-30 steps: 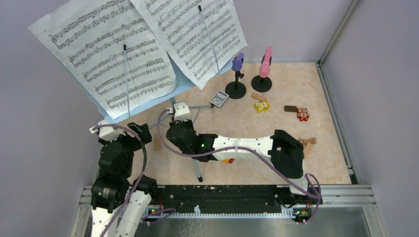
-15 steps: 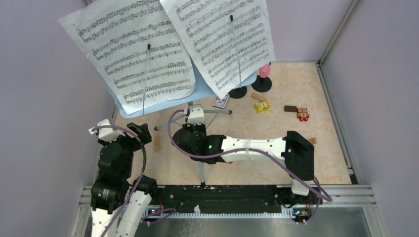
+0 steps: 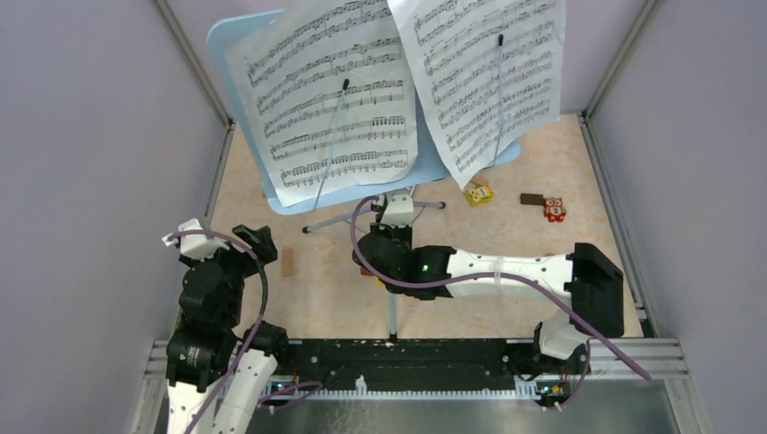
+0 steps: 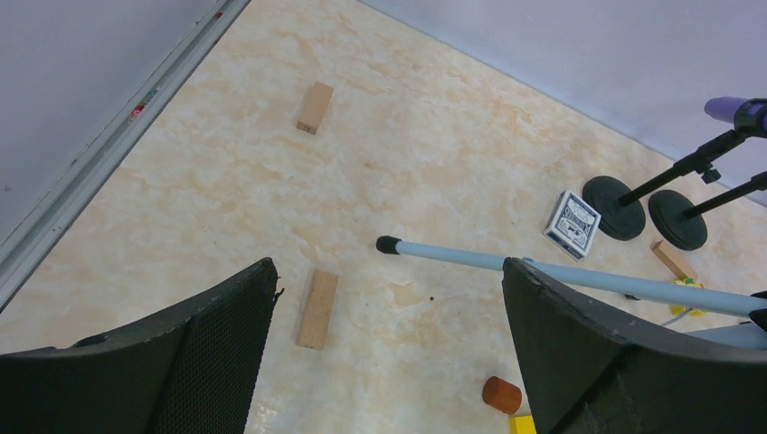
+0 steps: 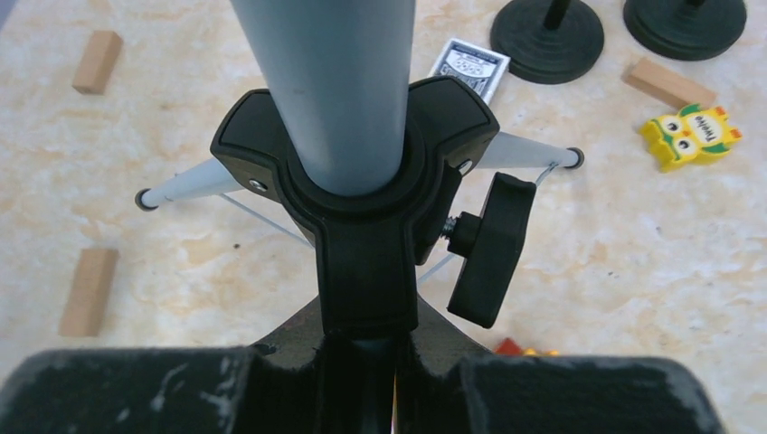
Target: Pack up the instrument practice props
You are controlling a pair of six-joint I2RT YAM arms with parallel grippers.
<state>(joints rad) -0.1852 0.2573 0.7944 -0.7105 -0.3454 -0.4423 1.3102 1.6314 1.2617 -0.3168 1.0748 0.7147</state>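
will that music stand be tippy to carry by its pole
Likely top-heavy: the music stand carries a wide desk above a thin pole, so it may sway. The sheet-music pages look floppy and could slip out. The right gripper holds it low, at the leg hub, giving little leverage.

Clutter on marbled tabletop (image 3: 597,181): far wooden block (image 4: 314,107), near wooden block (image 4: 318,308), orange cylinder (image 4: 501,394), blue-white card box (image 4: 573,224) lying flat, yellow owl brick (image 3: 478,193), dark brown block (image 3: 531,199) just beside red owl brick (image 3: 554,209).

Top view high, looking down; wrist views low, close, facing forward; all share music-stand tripod (image 4: 434,252).
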